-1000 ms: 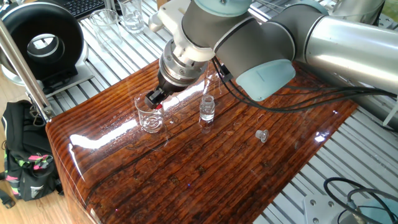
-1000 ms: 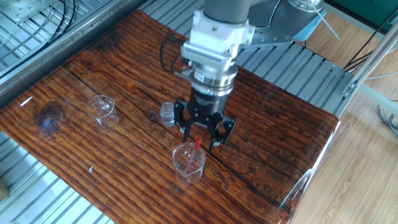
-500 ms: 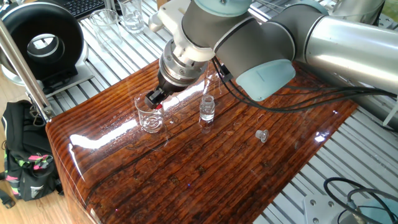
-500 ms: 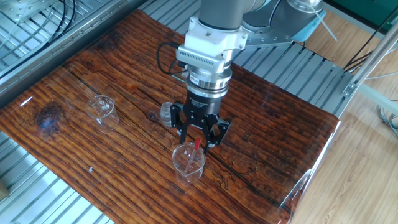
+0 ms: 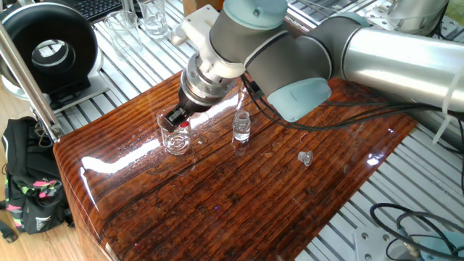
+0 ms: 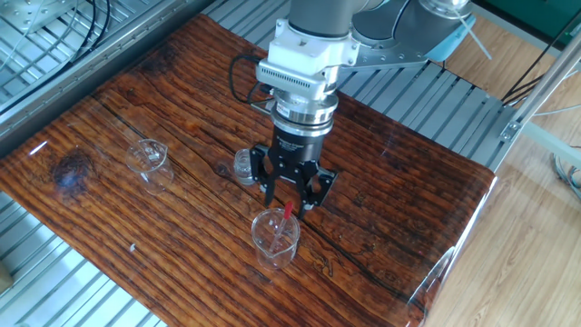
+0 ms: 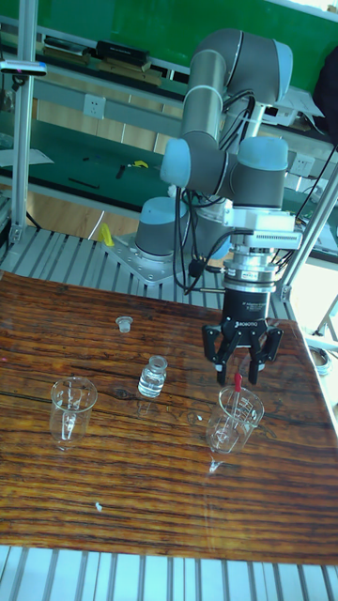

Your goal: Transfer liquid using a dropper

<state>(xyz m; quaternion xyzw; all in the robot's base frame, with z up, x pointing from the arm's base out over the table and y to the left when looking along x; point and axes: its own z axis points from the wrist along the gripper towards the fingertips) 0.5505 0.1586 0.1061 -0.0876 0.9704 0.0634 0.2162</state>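
Note:
The dropper [image 6: 287, 216], a thin clear tube with a red bulb [image 7: 238, 382], stands leaning in a small clear beaker [image 6: 275, 240] on the wooden table. My gripper [image 6: 290, 202] hangs just above the beaker's rim and is open, one finger on each side of the red bulb without touching it. In the one fixed view the gripper [image 5: 177, 120] hides most of the bulb [image 5: 185, 125] over the beaker [image 5: 175, 139]. A small clear vial [image 6: 243, 165] stands beside it. I can make out clear liquid in the vial.
A second clear beaker [image 6: 148, 160] stands at the left of the table [image 6: 118, 100]. A small cap [image 5: 305, 156] lies apart from the vial [image 5: 241, 128]. Metal slatted benching surrounds the wooden top, and the arm's base is behind it.
The gripper has shifted slightly left over the beaker. The dropper and the glassware have not moved.

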